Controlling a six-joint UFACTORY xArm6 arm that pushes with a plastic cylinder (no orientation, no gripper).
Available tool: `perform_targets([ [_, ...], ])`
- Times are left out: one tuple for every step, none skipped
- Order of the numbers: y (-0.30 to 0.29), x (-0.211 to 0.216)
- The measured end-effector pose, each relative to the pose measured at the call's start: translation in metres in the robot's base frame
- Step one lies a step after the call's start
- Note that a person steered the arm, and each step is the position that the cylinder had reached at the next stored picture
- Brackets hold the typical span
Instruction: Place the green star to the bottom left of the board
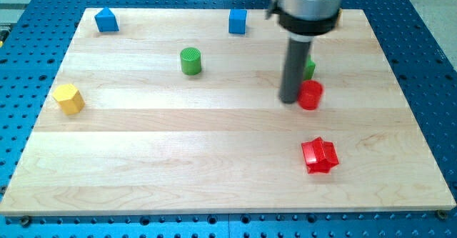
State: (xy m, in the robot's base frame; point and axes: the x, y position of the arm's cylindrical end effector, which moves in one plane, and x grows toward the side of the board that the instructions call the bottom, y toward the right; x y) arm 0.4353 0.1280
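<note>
The green star [309,68] is mostly hidden behind the dark rod at the view's upper right; only a small green edge shows. My tip [289,99] rests on the board just left of a red cylinder [310,95] and just below-left of the green star. A red star-like block [318,156] lies below them. A green cylinder [191,61] stands left of centre near the top.
A yellow hexagonal block [68,98] sits near the left edge. A blue block [106,21] is at the top left and a blue cube [238,22] at the top centre. The wooden board [178,159] lies on a blue perforated table.
</note>
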Motion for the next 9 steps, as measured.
perform_targets([
  [0.05, 0.0],
  [-0.006, 0.002],
  [-0.048, 0.013],
  [-0.046, 0.013],
  [-0.05, 0.013],
  [-0.054, 0.011],
  [-0.054, 0.011],
  [-0.056, 0.004],
  [-0.064, -0.026],
])
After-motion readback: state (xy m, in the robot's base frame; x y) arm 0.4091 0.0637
